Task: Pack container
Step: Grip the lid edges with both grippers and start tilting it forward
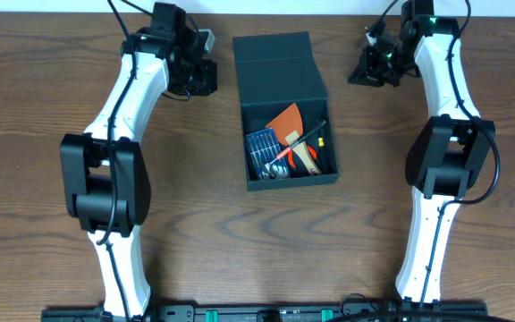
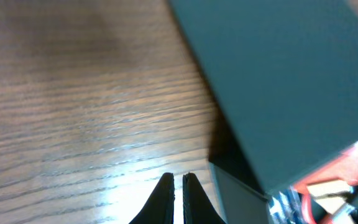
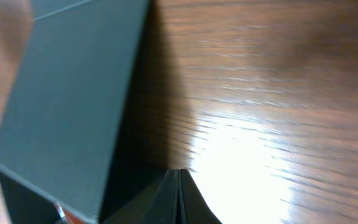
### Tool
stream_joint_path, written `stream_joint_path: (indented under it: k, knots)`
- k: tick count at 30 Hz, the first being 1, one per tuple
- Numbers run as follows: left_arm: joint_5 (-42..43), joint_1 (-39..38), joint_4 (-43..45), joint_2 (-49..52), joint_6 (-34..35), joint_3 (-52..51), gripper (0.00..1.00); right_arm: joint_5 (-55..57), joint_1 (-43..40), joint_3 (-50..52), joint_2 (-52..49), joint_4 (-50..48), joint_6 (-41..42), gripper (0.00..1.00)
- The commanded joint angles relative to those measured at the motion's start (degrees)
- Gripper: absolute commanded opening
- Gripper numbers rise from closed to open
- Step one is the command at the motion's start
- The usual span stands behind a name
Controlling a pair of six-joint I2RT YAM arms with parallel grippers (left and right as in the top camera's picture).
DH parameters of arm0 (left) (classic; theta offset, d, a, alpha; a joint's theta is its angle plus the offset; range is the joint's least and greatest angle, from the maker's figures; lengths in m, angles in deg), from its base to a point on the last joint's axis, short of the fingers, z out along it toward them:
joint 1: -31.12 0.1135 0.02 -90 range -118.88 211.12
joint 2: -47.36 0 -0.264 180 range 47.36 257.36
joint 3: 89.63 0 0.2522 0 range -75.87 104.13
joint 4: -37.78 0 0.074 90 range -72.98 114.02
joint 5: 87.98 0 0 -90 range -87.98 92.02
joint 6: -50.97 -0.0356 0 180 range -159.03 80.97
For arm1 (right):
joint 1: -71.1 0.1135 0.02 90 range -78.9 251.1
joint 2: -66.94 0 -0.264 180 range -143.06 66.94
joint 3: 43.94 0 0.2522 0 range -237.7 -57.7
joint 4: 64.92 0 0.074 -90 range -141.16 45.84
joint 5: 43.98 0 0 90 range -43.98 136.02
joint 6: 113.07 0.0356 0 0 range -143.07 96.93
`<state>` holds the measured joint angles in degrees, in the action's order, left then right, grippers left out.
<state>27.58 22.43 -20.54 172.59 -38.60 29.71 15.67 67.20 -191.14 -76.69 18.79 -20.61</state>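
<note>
Both pinched narrow, empty: left end effector (image 2: 178, 180), right end effector (image 3: 179, 173). Parked flanking the container (image 1: 293, 180) between them, presumably to fold its open lid (image 1: 278, 70) over the tools (image 1: 290, 145).

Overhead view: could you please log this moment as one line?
container open, items inside | left gripper shut, empty | right gripper shut, empty

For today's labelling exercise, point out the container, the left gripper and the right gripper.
container (image 1: 280, 76), overhead view, its open lid.
left gripper (image 2: 178, 179), left wrist view, between fingertips.
right gripper (image 3: 179, 172), right wrist view, between fingertips.
</note>
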Motion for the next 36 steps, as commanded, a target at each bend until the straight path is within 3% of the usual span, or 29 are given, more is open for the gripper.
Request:
stream_joint_path:
  k: [1, 10, 17, 23, 36]
  knots:
    - [-0.2, 0.4, 0.0, 4.7, 2.1, 0.7, 0.06, 4.0, 0.0, -0.5, 0.1, -0.1, 3.1, 0.01]
    - [16.3, 1.7, 2.6, 11.8, 2.2, 0.7, 0.06, 3.7, 0.0, 4.2, 0.0, -2.3, 3.7, 0.01]
    - [26.1, 3.0, 8.5, 12.1, 2.3, 0.7, 0.06, -4.1, 0.2, 12.1, 0.0, -9.1, 4.6, 0.01]
    - [26.6, 3.0, 9.3, 12.2, 2.4, 0.7, 0.06, -8.7, 0.5, 17.0, -0.6, -13.8, 5.5, 0.01]
    - [32.9, 3.0, 10.7, 13.0, 0.5, 0.7, 0.06, -14.6, 3.7, 17.1, -2.4, -19.5, 6.4, 0.01]
